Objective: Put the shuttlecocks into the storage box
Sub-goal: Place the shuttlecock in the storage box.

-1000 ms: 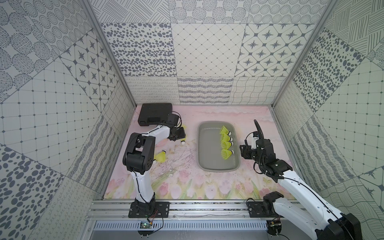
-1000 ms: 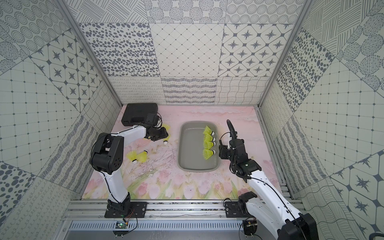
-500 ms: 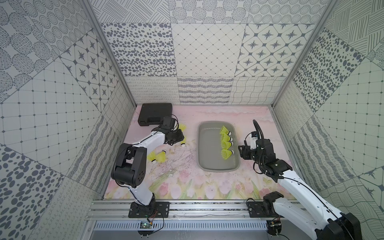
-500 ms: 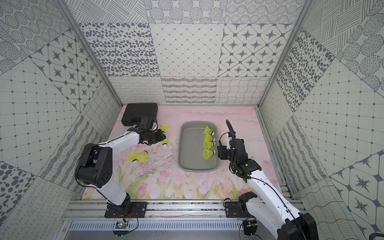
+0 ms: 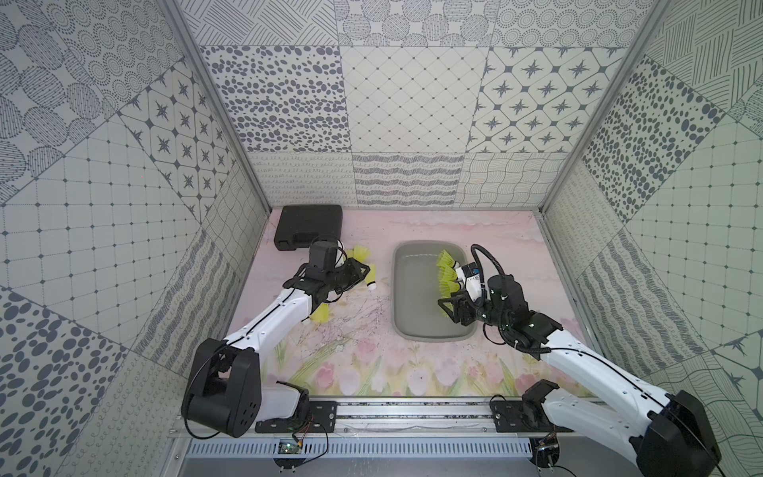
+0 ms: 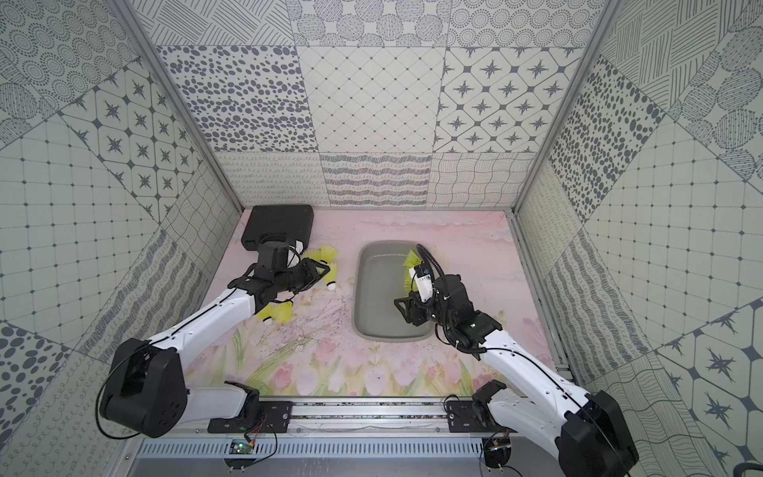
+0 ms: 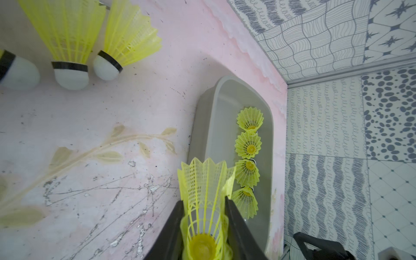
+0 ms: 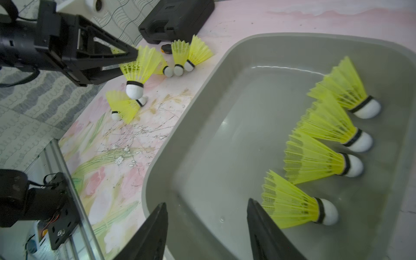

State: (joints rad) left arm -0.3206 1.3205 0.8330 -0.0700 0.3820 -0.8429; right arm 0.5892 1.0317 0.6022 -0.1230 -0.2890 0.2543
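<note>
A: Where is room, from the near side?

B: Before you the mat (image 5: 351, 363) is bare from the rail (image 5: 413, 411) up to the box (image 8: 225, 146). Two shuttlecocks (image 8: 123, 105) lie on it, beside your left forearm (image 5: 268, 326). Your right claw (image 8: 206, 201) hangs released and empty over the near end of the box.

A: And farther?

B: Four shuttlecocks (image 8: 324, 126) lie in a row along the right wall of the box, corks to the wall. Your left claw (image 7: 203, 200) is clenched on the skirt of one shuttlecock (image 8: 139, 65), cork down, above the mat, apart from the left rim. Three more shuttlecocks (image 8: 180, 54) lie beyond, just beside the case (image 5: 309, 225). All are neon yellow with white cork and dark band.
</note>
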